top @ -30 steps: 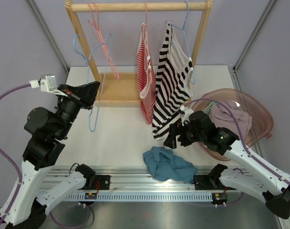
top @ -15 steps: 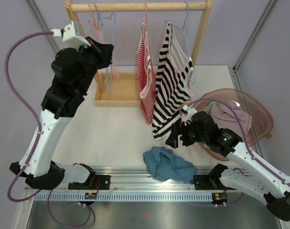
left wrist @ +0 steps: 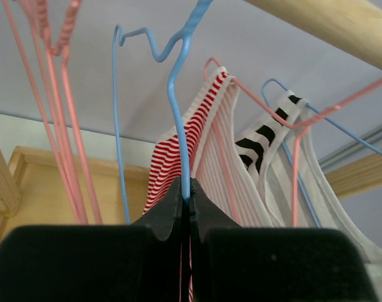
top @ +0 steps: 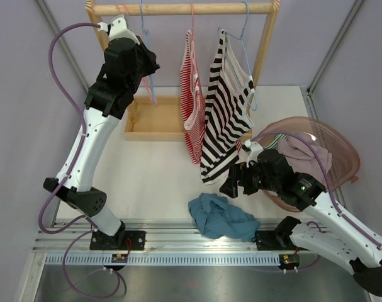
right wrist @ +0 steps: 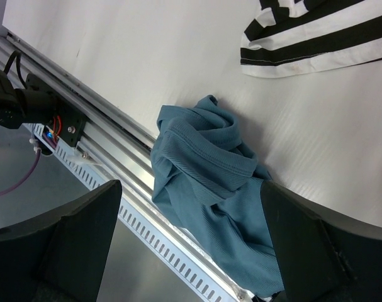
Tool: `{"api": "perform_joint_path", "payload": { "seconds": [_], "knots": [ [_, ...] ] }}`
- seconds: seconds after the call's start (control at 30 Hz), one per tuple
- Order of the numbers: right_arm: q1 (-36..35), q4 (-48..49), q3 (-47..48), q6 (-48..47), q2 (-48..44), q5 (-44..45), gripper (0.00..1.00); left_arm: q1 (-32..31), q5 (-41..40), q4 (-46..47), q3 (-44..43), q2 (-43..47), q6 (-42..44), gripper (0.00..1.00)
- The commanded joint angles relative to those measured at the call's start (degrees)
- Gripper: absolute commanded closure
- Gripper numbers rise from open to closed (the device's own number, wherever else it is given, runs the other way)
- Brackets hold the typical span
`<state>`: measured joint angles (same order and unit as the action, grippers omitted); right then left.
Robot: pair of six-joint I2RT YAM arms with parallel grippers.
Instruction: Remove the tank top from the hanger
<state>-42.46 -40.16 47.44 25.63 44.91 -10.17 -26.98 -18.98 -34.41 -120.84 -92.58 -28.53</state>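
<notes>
Lilac walls box in a white table [top: 159,170] with a wooden rack [top: 267,44] at the far side. So the teal top [top: 221,217] is off any hanger. It's lying crumpled on the table right at the near edge, partly spilling onto the metal rail [top: 172,242]. Just above it and a touch to the far right hangs the right gripper [top: 228,184], jaws spread wide with nothing between them. Its wrist view looks straight down at the teal cloth, framed by the two fingers.

Way up at the far left, by the rack's rod [top: 184,9], the left gripper [left wrist: 185,201] is clamped tight on the wire of a bare blue hanger [left wrist: 176,126], pinching it a bit below the neck. The hook goes up near the rod's left end, but it's hard to tell if it's actually sitting on the rod.

Right of that, two more tops hang from the rod on hangers. There's a red-striped top [top: 192,113] and, just beside it on the right, a black-and-white top [top: 225,107] whose hem comes down close to the right gripper. Further right on the table sits a pink basket [top: 345,148] with pale clothes piled in it.
</notes>
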Motion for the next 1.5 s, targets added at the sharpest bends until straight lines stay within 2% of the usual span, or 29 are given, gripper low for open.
{"api": "perform_joint_path", "payload": {
  "seconds": [0.0,0.27,0.37,0.4,0.43,0.47,0.63,0.67,0.7,0.87,1.1,1.13,1.23,1.27,1.3,1.37,1.4,1.47],
  "knots": [
    [-0.35,3.16,0.46,-1.9,1.15,-4.49,0.0,2.63,3.24,3.56,0.07,-0.67,-2.31,1.0],
    [-0.7,11.77,-3.4,0.3,7.46,-11.79,0.01,4.83,5.97,5.06,3.94,0.02,-3.11,1.0],
    [-3.49,12.83,-3.5,1.7,11.24,-8.47,0.0,5.1,6.77,4.71,5.25,0.64,-3.46,0.97],
    [-4.38,12.57,-3.15,1.97,12.21,-4.54,0.0,5.1,6.85,4.88,5.96,1.51,-3.46,0.9],
    [-5.35,11.43,-2.8,2.58,13.27,-2.5,0.01,5.1,7.03,5.4,6.57,2.04,-3.63,0.76],
    [-6.23,10.64,-1.92,3.02,15.28,-0.65,0.0,5.1,7.2,5.67,7.27,2.57,-3.81,0.68],
    [-13.52,4.58,0.72,7.32,23.01,12.43,0.01,5.1,9.48,6.38,9.48,7.04,-3.46,0.41],
    [-14.83,3.96,1.07,8.2,24.25,14.03,0.01,5.1,10.01,6.38,9.65,7.75,-3.2,0.13],
    [-15.89,3.6,1.08,9.08,25.57,16.56,0.0,5.1,10.63,6.38,9.92,8.54,-3.02,0.01],
    [-22.05,3.42,0.9,13.57,35.33,20.63,0.01,5.01,13.71,8.13,15.36,17.66,-1.79,0.01],
    [-26.97,7.73,0.72,15.94,45.79,18.26,0.0,5.01,11.08,5.86,20.02,29.27,1.28,0.01],
    [-27.41,7.99,0.9,16.29,47.63,18.52,0.04,5.1,10.29,4.54,20.29,30.34,2.33,0.01],
    [-27.85,8.26,1.78,16.3,48.87,19.31,0.43,5.01,8.45,0.94,21.95,34.64,4.0,0.01],
    [-27.86,8.08,2.39,16.3,48.27,20.1,0.68,5.01,7.83,0.41,23.0,36.13,4.27,0.01],
    [-27.77,7.47,2.74,16.21,47.39,21.59,0.81,5.01,7.21,0.05,25.8,37.54,4.62,0.01],
    [-27.85,5.72,4.32,15.77,43.61,24.22,0.96,5.01,5.8,-0.3,29.06,41.94,5.42,0.01],
    [-27.51,2.84,5.11,15.77,42.21,27.72,1.0,5.01,5.1,-0.65,30.38,43.17,5.59,0.01],
    [-26.37,-0.6,8.0,15.42,38.25,30.64,1.0,5.1,3.96,-1.53,34.25,46.69,6.12,0.01]
  ]
}}
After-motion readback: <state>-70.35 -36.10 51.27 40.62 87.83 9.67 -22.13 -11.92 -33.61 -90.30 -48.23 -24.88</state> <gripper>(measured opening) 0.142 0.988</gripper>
